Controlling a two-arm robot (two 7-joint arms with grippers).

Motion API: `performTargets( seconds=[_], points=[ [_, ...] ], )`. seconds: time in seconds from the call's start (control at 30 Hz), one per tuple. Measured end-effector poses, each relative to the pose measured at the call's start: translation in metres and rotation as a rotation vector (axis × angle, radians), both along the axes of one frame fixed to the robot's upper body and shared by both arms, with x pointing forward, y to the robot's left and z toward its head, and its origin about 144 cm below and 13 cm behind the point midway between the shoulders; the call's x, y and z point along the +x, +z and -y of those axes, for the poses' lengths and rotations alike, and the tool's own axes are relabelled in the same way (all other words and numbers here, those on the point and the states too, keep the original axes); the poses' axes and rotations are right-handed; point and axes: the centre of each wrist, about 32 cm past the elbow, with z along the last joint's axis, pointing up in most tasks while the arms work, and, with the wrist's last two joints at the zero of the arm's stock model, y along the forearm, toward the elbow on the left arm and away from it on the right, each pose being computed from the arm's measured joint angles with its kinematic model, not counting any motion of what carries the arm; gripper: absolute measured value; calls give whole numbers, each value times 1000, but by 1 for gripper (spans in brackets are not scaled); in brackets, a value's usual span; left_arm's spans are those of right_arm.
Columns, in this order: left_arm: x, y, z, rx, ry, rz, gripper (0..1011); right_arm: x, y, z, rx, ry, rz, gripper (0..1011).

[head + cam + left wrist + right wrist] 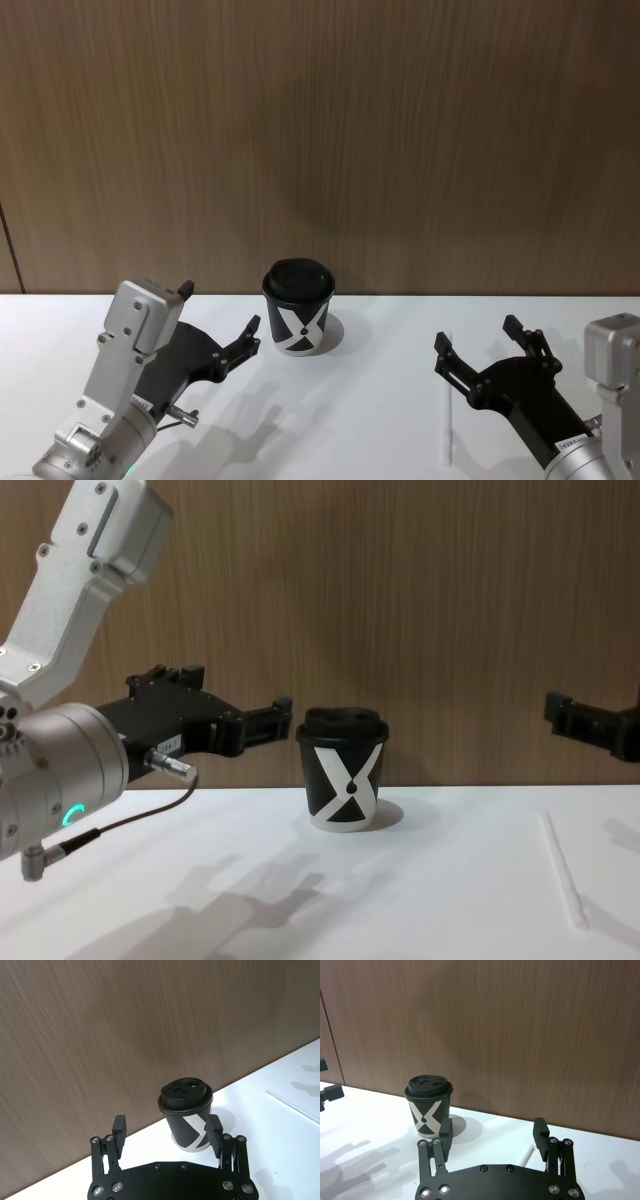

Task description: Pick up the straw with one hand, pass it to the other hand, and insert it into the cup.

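likely a lab or demo bench, white table [350,410], wood-grain panel wall [400,130] close behind

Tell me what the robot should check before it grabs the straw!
1. Straw lies free on the table: ok.
2. Right tool open and empty: ok.
3. Right tool down at the straw: not ok, it hangs above the table.
4. Left tool open and empty for the pass: ok.
5. Cup upright, lid on: ok.
6. Lid hole wide enough for the straw: cannot tell.
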Motion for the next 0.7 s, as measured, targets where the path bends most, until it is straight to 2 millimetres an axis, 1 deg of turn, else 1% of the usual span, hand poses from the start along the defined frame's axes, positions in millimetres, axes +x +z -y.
performTargets(
  seconds=[0.7],
  points=[
    [0,0,0,0,0,0,1002,0,0,1,-1,-3,-2,1001]
  ],
)
